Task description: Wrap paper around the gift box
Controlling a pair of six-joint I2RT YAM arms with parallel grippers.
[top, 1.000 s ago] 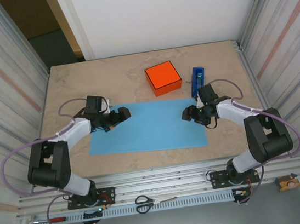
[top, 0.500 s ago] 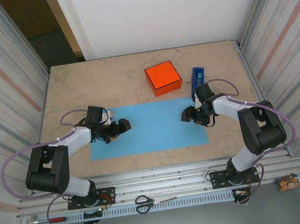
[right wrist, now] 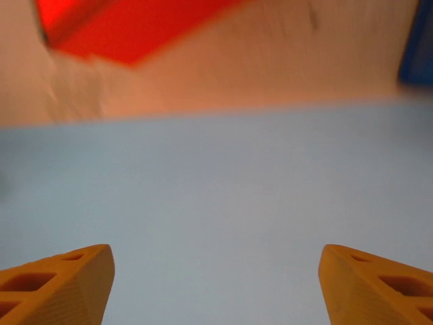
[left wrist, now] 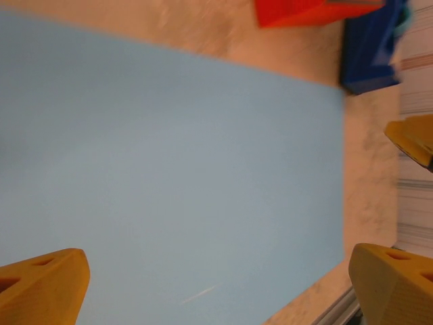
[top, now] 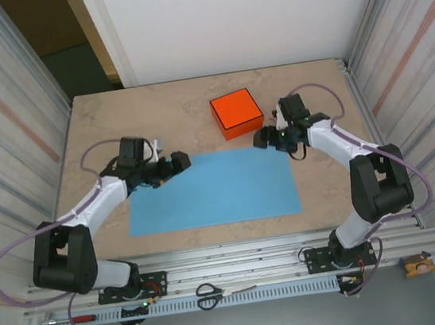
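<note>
Gift box [top: 237,113] sits on the surface [top: 116,120] just beyond the far edge of the paper [top: 213,189], not on it, right of centre. The paper lies flat, light blue side up, in the near middle.

Left gripper [top: 176,165] hovers over the paper's far left corner, fingers spread, nothing in them. Right gripper [top: 262,138] is at the far right corner, just beside the box's near right corner, also spread and empty.

Step in hand, likely: get the box onto the sheet. To do it well:
- Span the box squarely across two sides.
- Lift it rather than drag it, so the paper doesn't bunch.
- Set it mid-sheet, parallel to the edges.
- The left gripper could pin the paper.

Count: one box, one sheet, one blue tape dispenser [left wrist: 369,54], one pair of scissors [top: 211,295] on the near rail, two grippers.
</note>
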